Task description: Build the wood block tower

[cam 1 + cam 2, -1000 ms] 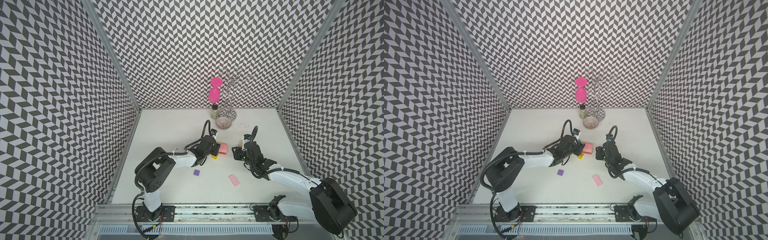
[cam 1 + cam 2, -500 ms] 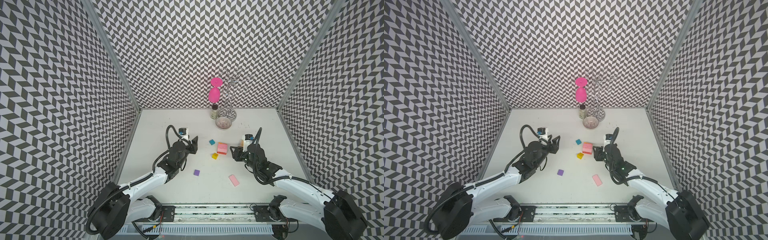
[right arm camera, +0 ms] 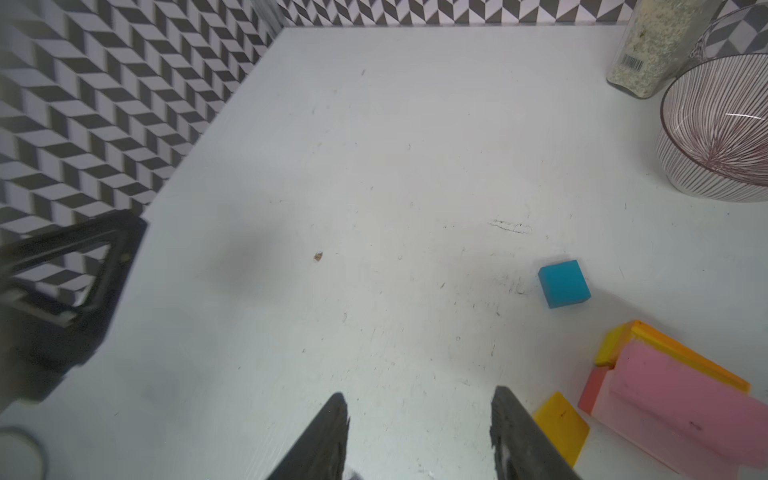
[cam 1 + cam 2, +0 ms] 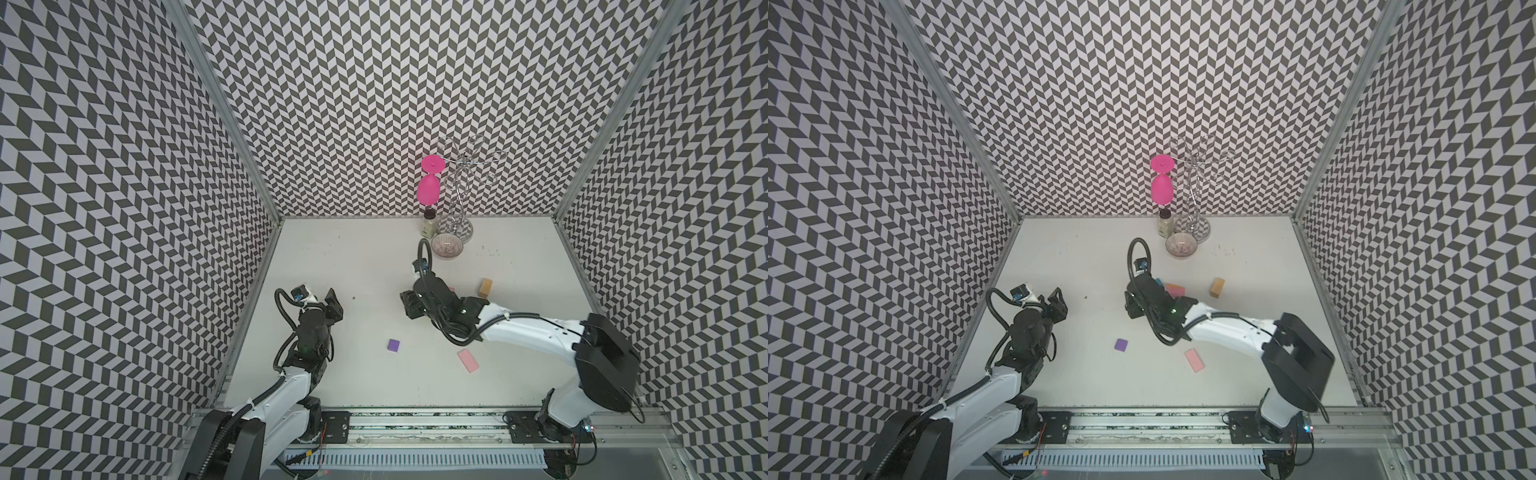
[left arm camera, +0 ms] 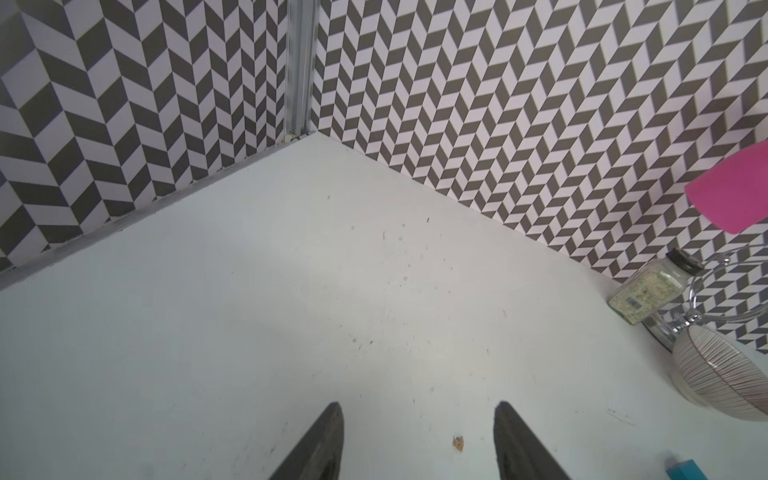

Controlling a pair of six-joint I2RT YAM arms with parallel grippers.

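Note:
A low stack shows in the right wrist view: a pink slab (image 3: pixel 673 403) lies on orange (image 3: pixel 685 357) and red (image 3: pixel 590 392) blocks. A yellow block (image 3: pixel 561 426) and a teal cube (image 3: pixel 564 284) lie beside it. My right gripper (image 3: pixel 419 405) is open over bare table just left of the stack (image 4: pixel 1175 289), and its arm covers most of it in both top views. A plain wood block (image 4: pixel 484 288) stands to the right. A purple block (image 4: pixel 394 345) and a second pink slab (image 4: pixel 468 360) lie nearer the front. My left gripper (image 4: pixel 333 305) is open and empty at the left.
A ribbed glass bowl (image 4: pixel 446 246), a spice jar (image 4: pixel 429 223), a wire stand (image 4: pixel 459 195) and a pink goblet (image 4: pixel 429 189) stand at the back wall. The patterned side wall (image 4: pixel 166 249) runs close to the left arm.
The left arm has drawn back from the stack to the left. The right gripper has opened, left the plain wood block standing, and moved left past the stack.

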